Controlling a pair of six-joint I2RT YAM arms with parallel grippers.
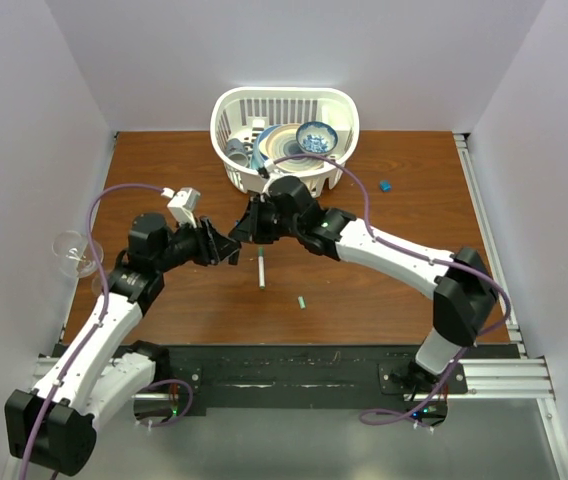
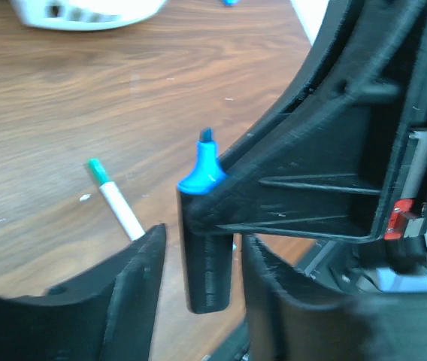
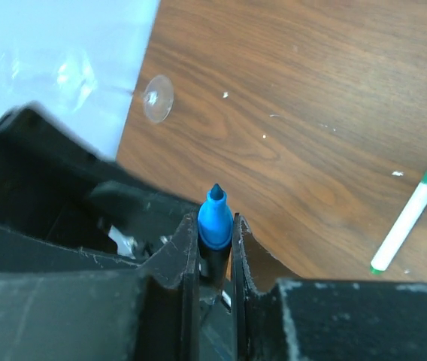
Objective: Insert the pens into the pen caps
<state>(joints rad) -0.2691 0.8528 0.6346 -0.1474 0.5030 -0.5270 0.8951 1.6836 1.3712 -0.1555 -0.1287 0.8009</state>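
The right claw [image 3: 214,223] is clenched on the blue-tipped pen [image 3: 215,204]. The blue tip protrudes beyond the fingertips, and the pen is held above the counter [image 1: 384,290], near its middle.

The left claw [image 2: 202,237] is released. Its fingers [image 2: 142,286] are spread, and a dark shaft below the blue tip is seen between them with a gap on each side. Whether this shaft is the pen barrel or a right-claw finger cannot be told. Both claws are positioned close together, in front of the basket [image 1: 226,110].

The white pen [image 1: 261,268] is laid flat on the counter just in front of the claws and is touched by neither. One end of it is green. A green cap [image 1: 302,302] is laid on the counter near this pen, to the right of it and apart from it. A small blue piece [image 1: 385,185] is located well to the right, beside the basket. A clear glass [image 1: 72,250] is located at the left edge.
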